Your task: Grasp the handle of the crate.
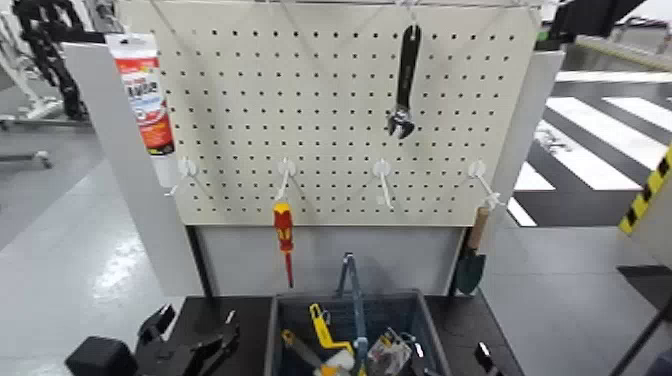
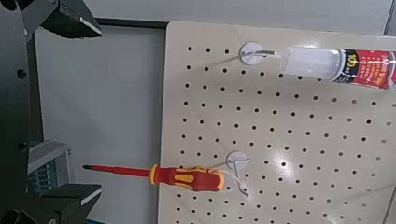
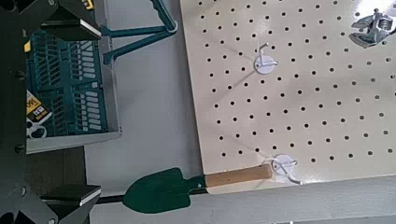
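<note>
The dark grey-blue crate (image 1: 425, 320) sits at the bottom centre of the head view, below the pegboard, with yellow-handled tools inside. Its slim blue-grey handle (image 1: 350, 290) stands upright from the middle. The right wrist view also shows the crate (image 3: 65, 89) and the handle (image 3: 140, 33). My left gripper (image 1: 190, 340) is low at the crate's left, open and empty, its fingers (image 2: 70, 19) spread wide. My right gripper (image 3: 89, 107) is open too, and only a tip of it (image 1: 485, 358) shows right of the crate. Neither touches the handle.
A cream pegboard (image 1: 330, 120) stands behind the crate. On it hang a red-and-yellow screwdriver (image 1: 285, 235), a black wrench (image 1: 404, 85), a red-labelled tube (image 1: 145, 95) and a green trowel (image 1: 470, 262). White side panels flank it.
</note>
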`<action>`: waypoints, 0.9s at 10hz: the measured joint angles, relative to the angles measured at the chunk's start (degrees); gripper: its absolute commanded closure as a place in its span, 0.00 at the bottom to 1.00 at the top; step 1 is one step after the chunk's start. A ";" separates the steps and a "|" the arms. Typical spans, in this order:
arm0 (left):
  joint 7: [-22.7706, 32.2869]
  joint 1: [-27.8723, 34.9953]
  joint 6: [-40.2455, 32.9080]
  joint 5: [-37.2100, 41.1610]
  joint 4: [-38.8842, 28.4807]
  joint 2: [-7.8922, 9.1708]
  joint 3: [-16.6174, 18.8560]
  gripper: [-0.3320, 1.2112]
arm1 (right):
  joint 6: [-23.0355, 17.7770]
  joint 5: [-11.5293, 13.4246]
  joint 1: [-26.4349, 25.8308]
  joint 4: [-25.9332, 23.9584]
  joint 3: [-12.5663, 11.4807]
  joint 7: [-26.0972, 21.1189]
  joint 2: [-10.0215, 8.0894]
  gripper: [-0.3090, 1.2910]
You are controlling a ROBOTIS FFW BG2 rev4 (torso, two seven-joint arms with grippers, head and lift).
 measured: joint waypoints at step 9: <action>-0.09 -1.40 1.69 7.64 0.43 0.65 -2.01 0.29 | 0.54 -0.25 -0.05 0.06 0.10 0.00 -0.04 0.28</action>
